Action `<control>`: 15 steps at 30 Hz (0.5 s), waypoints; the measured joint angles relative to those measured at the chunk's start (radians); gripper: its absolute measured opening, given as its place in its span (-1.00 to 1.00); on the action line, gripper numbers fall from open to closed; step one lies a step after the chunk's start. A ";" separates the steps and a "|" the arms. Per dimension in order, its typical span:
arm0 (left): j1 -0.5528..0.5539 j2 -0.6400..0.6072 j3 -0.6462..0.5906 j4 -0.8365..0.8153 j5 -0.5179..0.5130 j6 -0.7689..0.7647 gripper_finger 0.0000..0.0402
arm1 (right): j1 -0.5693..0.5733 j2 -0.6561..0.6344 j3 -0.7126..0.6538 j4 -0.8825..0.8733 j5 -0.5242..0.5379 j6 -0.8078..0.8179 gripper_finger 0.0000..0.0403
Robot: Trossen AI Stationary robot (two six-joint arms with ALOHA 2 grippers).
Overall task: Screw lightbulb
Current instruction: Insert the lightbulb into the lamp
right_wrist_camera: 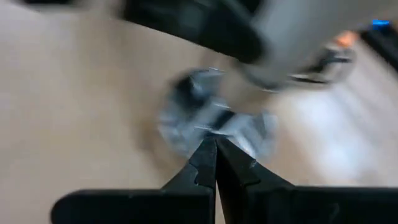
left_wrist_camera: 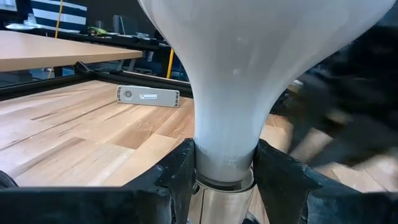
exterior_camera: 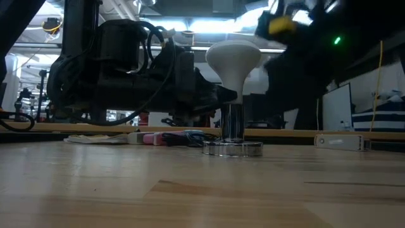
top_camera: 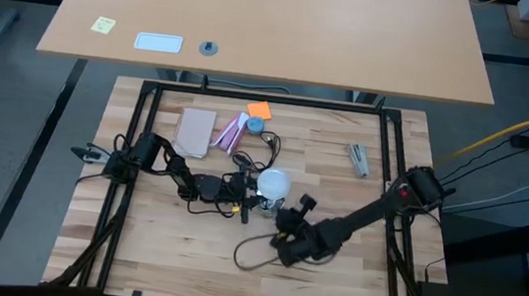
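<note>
Lightbulb (exterior_camera: 233, 58) upright, globe up, neck down in left gripper's (left_wrist_camera: 224, 177) clenched jaws; right jaws closed, empty.

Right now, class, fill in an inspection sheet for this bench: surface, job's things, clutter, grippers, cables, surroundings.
Surface: wooden table, bare at the near edge.
Job's things: lightbulb upright in the silvery socket, mid-table.
Clutter: pink-and-white packet, orange note, tan pad, small grey device.
Grippers: left gripper clamps the lightbulb's neck just above the socket; right gripper shut, empty, close to the socket's base.
Cables: dark cord looped on the table; yellow cable off to the right.
Surroundings: second desk behind, with a yellow sticky note.
</note>
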 joint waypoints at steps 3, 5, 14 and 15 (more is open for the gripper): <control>0.000 0.000 0.001 0.000 0.000 0.002 -0.29 | 0.040 0.007 0.000 0.153 -0.014 -0.058 -0.97; 0.000 0.000 0.001 -0.001 0.000 0.001 -0.29 | 0.055 0.011 0.001 0.228 -0.015 -0.132 -0.97; -0.001 0.000 0.001 0.001 -0.003 -0.014 -0.29 | -0.006 0.042 0.000 0.308 -0.059 -0.241 -0.97; -0.001 0.000 0.001 0.001 -0.003 -0.014 -0.29 | -0.015 0.057 0.000 0.337 -0.066 -0.235 -0.97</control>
